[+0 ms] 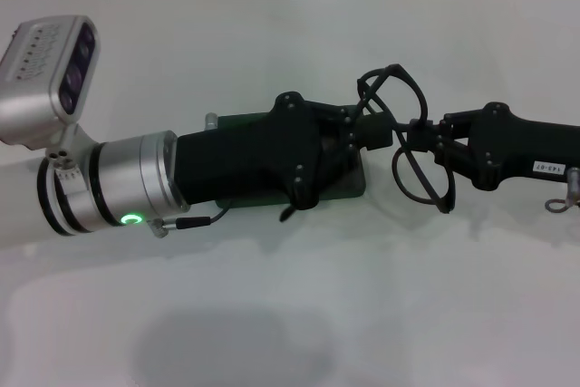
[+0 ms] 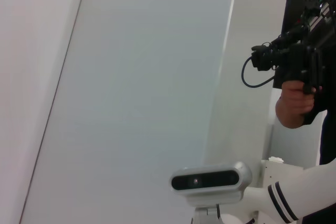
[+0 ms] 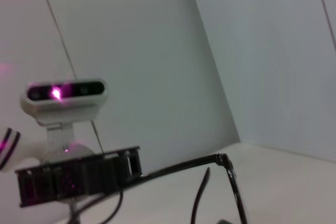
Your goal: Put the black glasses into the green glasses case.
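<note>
Left gripper (image 1: 367, 133) over green glasses case (image 1: 349, 183), jaws unclear; right gripper (image 1: 426, 138) pinching black glasses (image 1: 408, 165).

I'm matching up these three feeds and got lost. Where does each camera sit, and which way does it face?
Head view: from the head, down at the table; both arms show, left claw over the green glasses case, right claw at the black glasses.
Left wrist view: faces up and outward at walls and a person's hand.
Right wrist view: low, sideways; shows the glasses and left claw, as the head view does.
</note>
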